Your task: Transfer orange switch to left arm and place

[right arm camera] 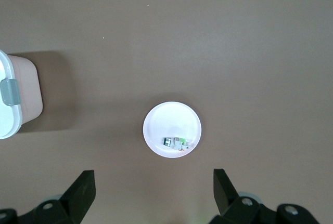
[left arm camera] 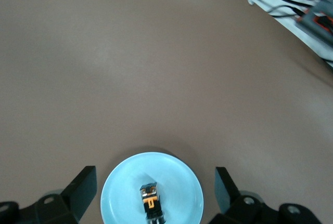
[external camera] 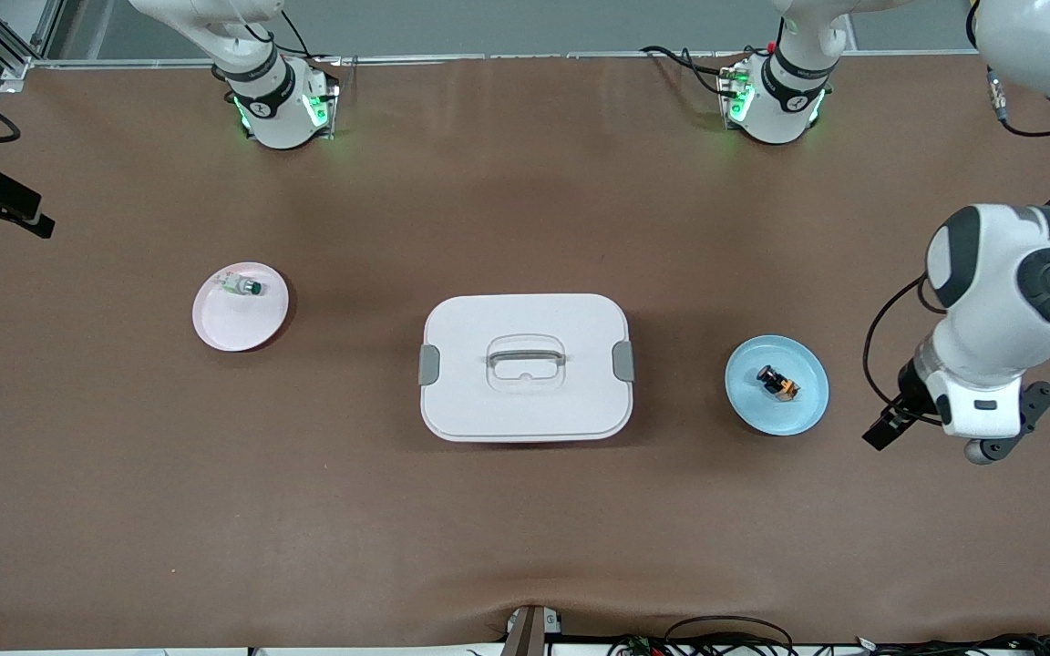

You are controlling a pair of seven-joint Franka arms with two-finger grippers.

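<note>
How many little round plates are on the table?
2: a pink plate toward the right arm's end, and a blue plate toward the left arm's end, with the box between.

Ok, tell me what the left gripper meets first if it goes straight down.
Probably the blue plate carrying the orange switch: the open left gripper frames both, though depth is unclear.

A brown table (external camera: 306, 510) (evenly lit) spans the scene, cables (external camera: 725, 638) trailing along its edge.

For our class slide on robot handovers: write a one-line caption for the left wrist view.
Open left gripper hangs above the orange switch lying on its blue plate.
</note>
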